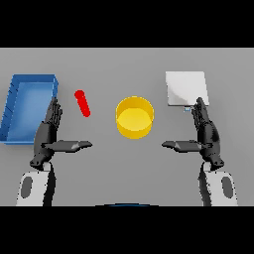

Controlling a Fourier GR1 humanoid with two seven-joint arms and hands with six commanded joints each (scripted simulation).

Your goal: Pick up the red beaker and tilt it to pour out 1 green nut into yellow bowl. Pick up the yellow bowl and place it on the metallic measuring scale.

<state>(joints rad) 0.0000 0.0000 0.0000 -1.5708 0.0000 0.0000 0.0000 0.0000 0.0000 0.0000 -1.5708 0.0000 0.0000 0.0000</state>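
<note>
head view: both hands hover flat over the grey table point(127, 168), nothing picked up yet; left hand point(48, 133) has fingers straight and released, thumb stuck out toward centre, holding nothing; right hand point(205, 133) mirrors it, also released and empty.

red beaker point(82, 103) sits left of centre, just ahead and to the right of the left hand, apart from it; it looks slim and slanted, prob lying over or leaning, can't tell which; the green nut isn't visible. yellow bowl point(134, 117) stands upright mid-table, open side up, betw the 2 hands. metallic measuring scale point(185, 88) is far right, its near edge just beyond the right fingertips. blue bin point(27, 106) sits far left, right beside the left hand.

risks, as i judge them: beaker is narrow, so a grasp that's off-axis could roll or knock it away; if it lies tilted the nut may spill onto the table before reaching the bowl; over-tilting could dump more than 1 nut; the bowl is light-looking and a bump from the beaker could shove it.

room: open table betw beaker and bowl, a clear lane from bowl to scale; left side is tight w/ the bin wall close; right fingertips near the scale edge need lifting first.
</note>
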